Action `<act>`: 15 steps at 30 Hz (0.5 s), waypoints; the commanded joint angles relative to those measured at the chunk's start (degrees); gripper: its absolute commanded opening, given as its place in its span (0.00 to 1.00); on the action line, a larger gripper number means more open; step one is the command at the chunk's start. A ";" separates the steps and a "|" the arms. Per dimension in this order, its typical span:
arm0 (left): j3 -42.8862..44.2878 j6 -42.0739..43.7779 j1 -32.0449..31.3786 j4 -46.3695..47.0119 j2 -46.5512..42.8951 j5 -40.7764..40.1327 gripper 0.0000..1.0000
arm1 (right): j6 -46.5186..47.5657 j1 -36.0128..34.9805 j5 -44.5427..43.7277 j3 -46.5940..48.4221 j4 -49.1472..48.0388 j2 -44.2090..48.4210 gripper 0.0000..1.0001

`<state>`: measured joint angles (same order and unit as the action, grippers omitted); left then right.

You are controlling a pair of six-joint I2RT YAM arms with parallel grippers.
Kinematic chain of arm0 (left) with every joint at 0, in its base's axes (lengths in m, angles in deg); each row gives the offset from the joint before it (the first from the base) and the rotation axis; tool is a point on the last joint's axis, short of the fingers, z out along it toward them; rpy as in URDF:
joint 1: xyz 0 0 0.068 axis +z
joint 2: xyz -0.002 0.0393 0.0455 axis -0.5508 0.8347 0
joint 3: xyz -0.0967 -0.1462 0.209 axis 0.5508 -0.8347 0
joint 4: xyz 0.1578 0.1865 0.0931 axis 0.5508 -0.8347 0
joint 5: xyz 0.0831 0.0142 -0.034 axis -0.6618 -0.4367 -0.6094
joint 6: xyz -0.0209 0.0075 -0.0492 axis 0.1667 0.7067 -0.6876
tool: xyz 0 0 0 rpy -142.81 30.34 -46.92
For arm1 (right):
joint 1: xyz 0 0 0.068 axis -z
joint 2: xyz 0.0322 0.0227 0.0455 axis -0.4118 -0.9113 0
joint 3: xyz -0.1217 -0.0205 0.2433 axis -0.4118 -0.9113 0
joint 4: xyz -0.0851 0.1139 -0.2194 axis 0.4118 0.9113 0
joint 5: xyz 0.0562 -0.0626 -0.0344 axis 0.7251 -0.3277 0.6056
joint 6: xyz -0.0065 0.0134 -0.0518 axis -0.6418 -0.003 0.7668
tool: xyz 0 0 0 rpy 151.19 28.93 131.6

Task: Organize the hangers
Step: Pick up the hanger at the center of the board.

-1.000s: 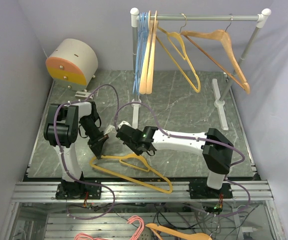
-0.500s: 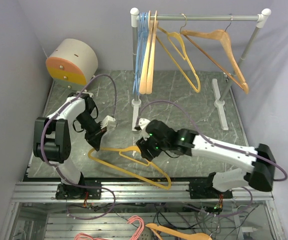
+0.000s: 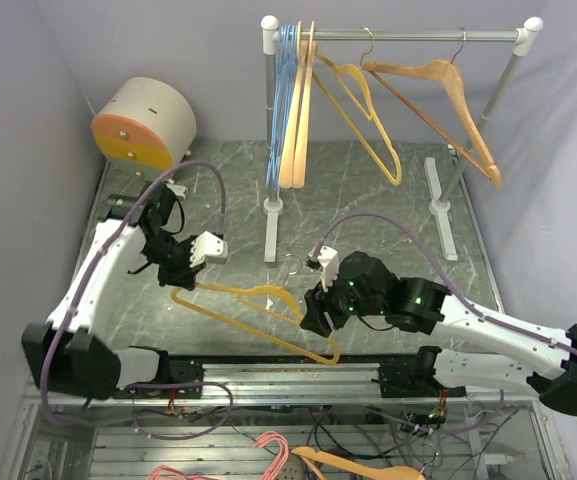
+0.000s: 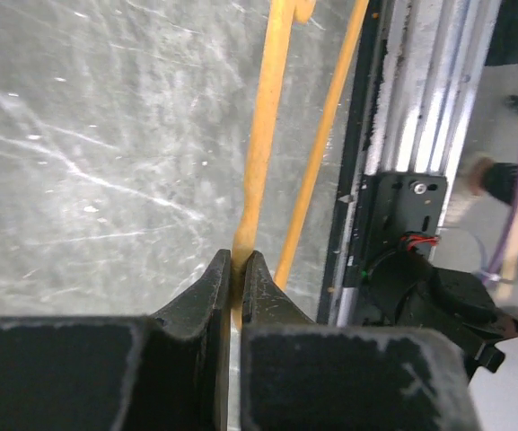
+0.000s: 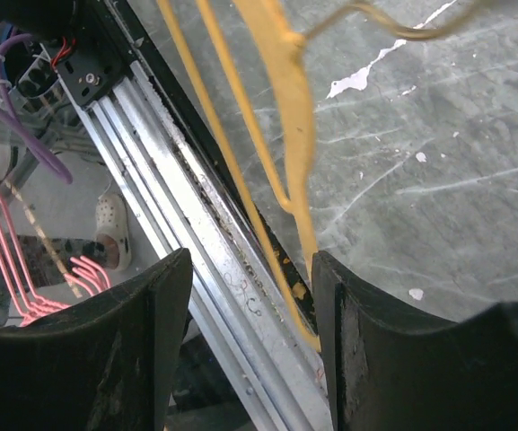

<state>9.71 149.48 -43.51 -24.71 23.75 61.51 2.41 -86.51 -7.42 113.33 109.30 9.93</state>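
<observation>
Hanger (image 3: 223,288) at table (image 3: 368,210) front; rack (image 3: 418,36) with hangers (image 3: 298,110) behind; box (image 3: 143,120) back-left

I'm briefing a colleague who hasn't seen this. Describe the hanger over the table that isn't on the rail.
Find the grey marble table under the clothes rail. Near its front edge a thin yellow hanger is pinched by the left gripper. The other hangers there hang from the rail.

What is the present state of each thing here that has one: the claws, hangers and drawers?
Left claw: shut on yellow hanger.
Right claw: open, holding nothing.
Yellow hanger: off the rail, gripped at one end.
Blue wire hangers: hanging on rail, bunched at left.
Tan hangers: hanging on rail.
Round drawer box: drawers shut.
</observation>
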 commanded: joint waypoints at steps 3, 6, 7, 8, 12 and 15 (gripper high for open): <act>0.35 8.64 -0.37 -0.88 -13.25 -0.33 0.07 | -0.78 -0.82 -2.16 0.54 4.35 1.74 0.56; 1.32 8.08 -0.37 -0.90 -14.09 0.03 0.07 | 0.91 -1.69 0.00 1.51 6.99 0.06 0.56; 1.63 7.84 -0.37 -0.90 -13.99 0.08 0.07 | 1.50 -2.06 0.93 1.73 7.42 -0.53 0.56; 1.69 7.84 -0.37 -0.90 -14.00 0.05 0.07 | 2.02 -2.51 1.42 2.10 7.92 -1.04 0.56; 2.25 9.28 -0.33 -0.92 -14.45 0.44 0.07 | 3.55 -3.64 -0.06 2.15 9.05 -2.04 0.56; 2.79 9.82 -0.34 -0.90 -14.16 1.04 0.07 | 4.03 -3.69 0.97 -0.73 4.73 1.24 0.58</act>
<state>10.24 157.13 -43.66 -26.32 10.00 60.92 4.49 -89.92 -7.44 114.03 116.71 7.77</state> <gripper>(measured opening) 0.112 0.561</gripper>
